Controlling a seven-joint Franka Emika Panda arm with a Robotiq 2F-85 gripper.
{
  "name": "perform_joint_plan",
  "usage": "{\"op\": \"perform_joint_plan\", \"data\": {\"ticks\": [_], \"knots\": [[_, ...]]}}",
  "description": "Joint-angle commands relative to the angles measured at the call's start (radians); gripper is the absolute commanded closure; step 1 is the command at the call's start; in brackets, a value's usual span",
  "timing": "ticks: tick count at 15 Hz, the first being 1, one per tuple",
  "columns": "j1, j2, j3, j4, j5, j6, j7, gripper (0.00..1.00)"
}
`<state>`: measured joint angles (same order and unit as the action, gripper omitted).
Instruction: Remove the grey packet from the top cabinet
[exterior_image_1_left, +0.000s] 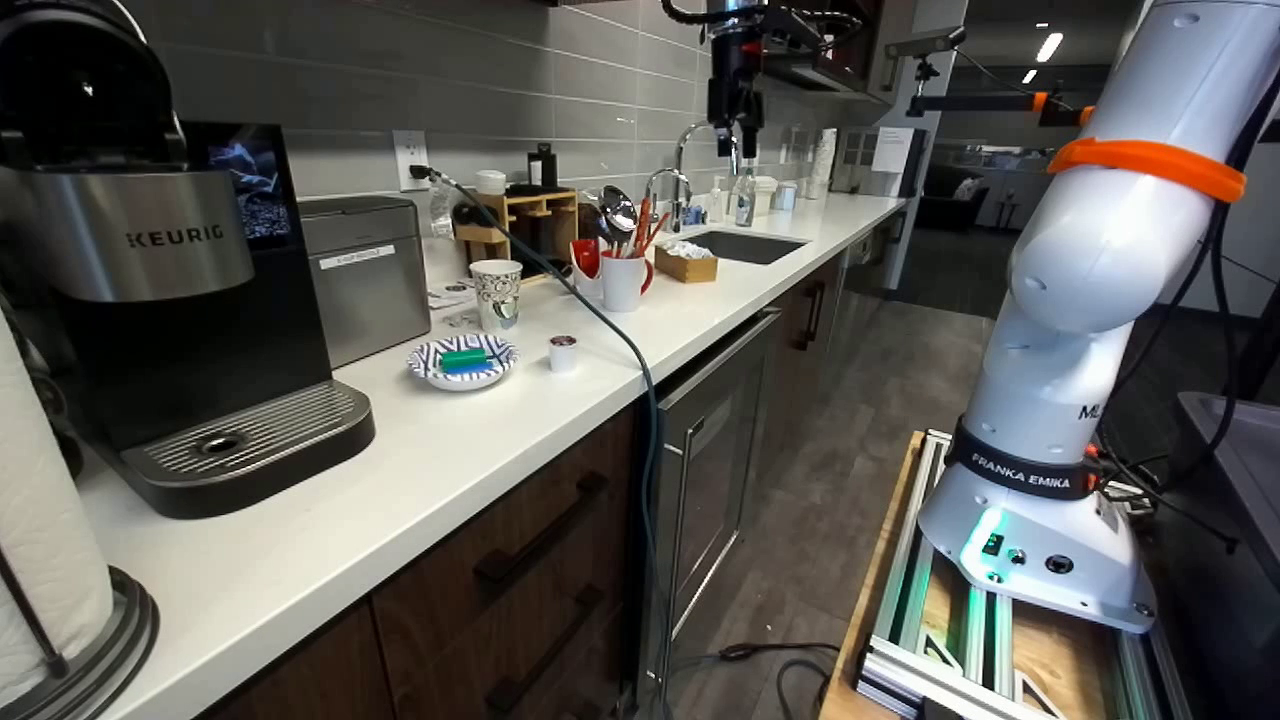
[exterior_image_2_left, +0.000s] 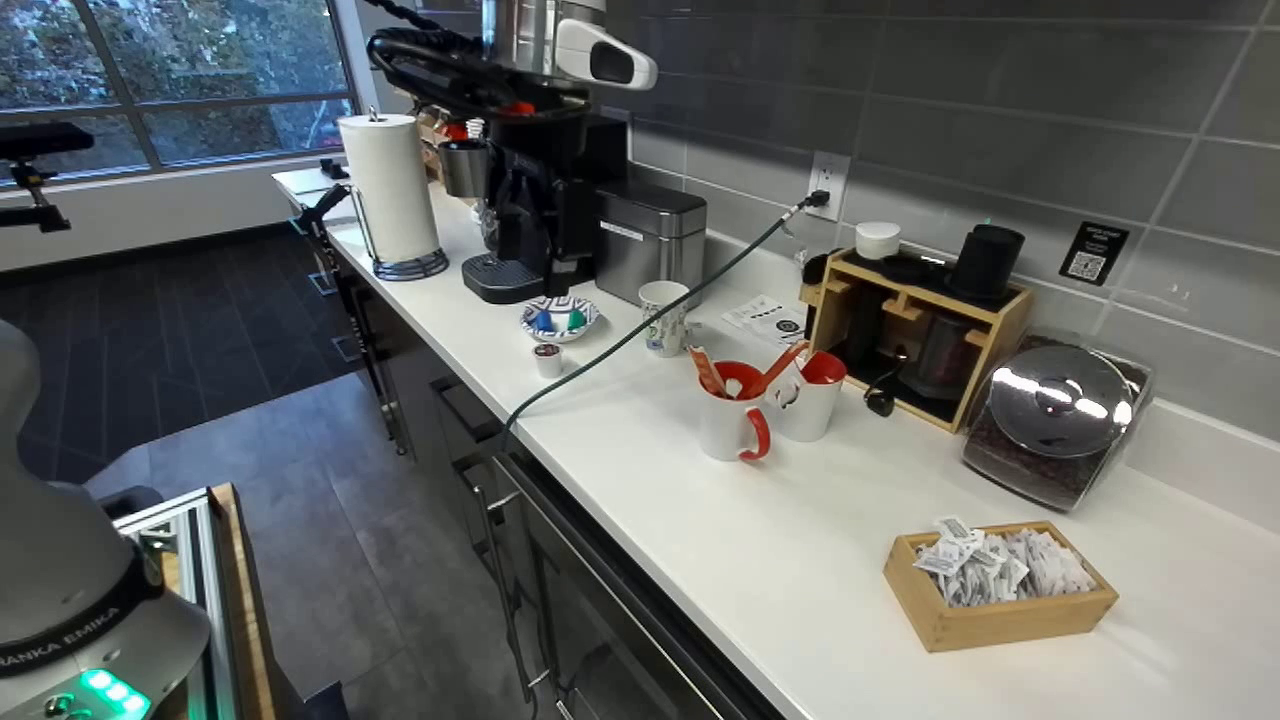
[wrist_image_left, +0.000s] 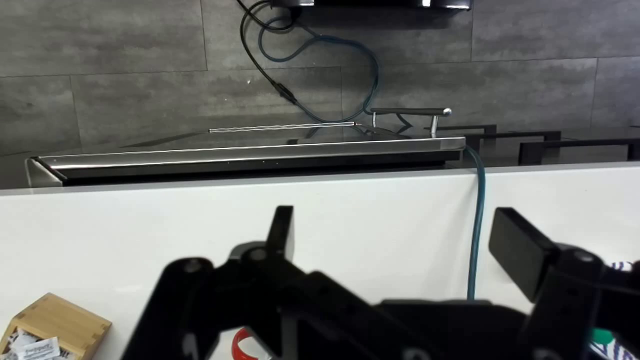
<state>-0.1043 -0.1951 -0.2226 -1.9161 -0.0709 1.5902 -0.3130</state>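
The grey packet does not show in any view. Only a thin strip of the top cabinet's dark bottom edge (exterior_image_1_left: 578, 2) shows at the top of an exterior view; its inside is out of view. My gripper (exterior_image_1_left: 737, 148) points straight down above the white counter (exterior_image_1_left: 480, 450), high over it. It also shows in an exterior view (exterior_image_2_left: 562, 275), dark against the coffee machine. In the wrist view my gripper (wrist_image_left: 392, 225) has its two fingers wide apart. Nothing is between them but the counter and a blue cable (wrist_image_left: 477, 220) far below.
The coffee machine (exterior_image_1_left: 170, 230), a patterned plate (exterior_image_1_left: 425, 372), white-and-red mugs (exterior_image_2_left: 725, 425) and a wooden box of sachets (exterior_image_2_left: 1020, 630) stand on the counter. The cable (exterior_image_2_left: 600, 358) runs from the wall outlet over the counter's front edge. A sink (exterior_image_1_left: 750, 245) lies farther along.
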Motion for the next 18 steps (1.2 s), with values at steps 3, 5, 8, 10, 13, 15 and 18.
{"op": "perform_joint_plan", "data": {"ticks": [3, 5, 8, 10, 13, 15, 18], "knots": [[0.006, -0.038, 0.026, 0.051, 0.075, 0.086, -0.005, 0.0], [0.015, -0.051, 0.033, 0.135, 0.117, 0.091, -0.02, 0.0], [0.04, -0.069, 0.04, 0.275, 0.199, 0.064, -0.071, 0.0], [0.065, -0.071, 0.043, 0.361, 0.262, 0.061, -0.104, 0.0], [0.107, -0.056, 0.071, 0.482, 0.327, 0.124, -0.104, 0.0], [0.138, -0.023, 0.106, 0.576, 0.344, 0.19, -0.087, 0.0], [0.177, 0.055, 0.163, 0.717, 0.369, 0.332, -0.041, 0.0]]}}
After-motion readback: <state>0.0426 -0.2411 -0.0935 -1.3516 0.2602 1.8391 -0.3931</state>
